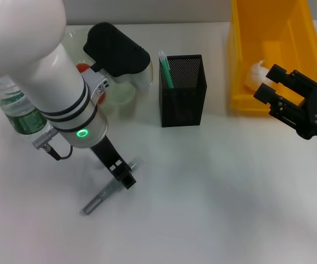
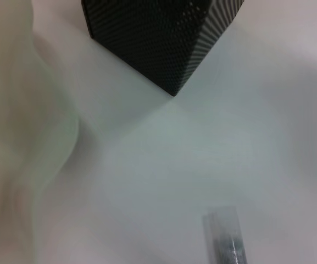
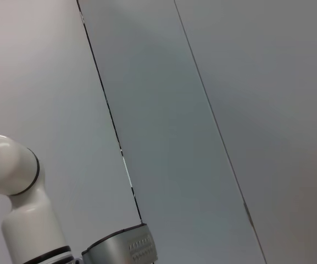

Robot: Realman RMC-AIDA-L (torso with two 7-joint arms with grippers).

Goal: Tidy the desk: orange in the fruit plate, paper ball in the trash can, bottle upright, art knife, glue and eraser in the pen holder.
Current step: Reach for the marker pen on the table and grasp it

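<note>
The art knife (image 1: 104, 195) lies flat on the white desk (image 1: 213, 209), in front of the black mesh pen holder (image 1: 183, 91) and off toward the robot's left. Its long axis runs diagonally, the blunt grey end nearest the robot and the far end pointing up toward the holder. The left gripper (image 1: 124, 175) is right down on that far end, fingers straddling the slim shaft, so the left arm is plainly the one to lift it. From the head view the jaws are set about the knife, though whether they are truly pinching it or only bracketing it I cannot tell. The left wrist view shows only a blurred grey tip of the knife (image 2: 224, 239) with the pen holder (image 2: 163, 38) beyond it.

The right gripper (image 1: 276, 91) hangs apart at the yellow trash can (image 1: 240, 66), its fingers spread and grasping nothing, with the white paper ball (image 1: 255, 74) inside the bin just beside it.
</note>
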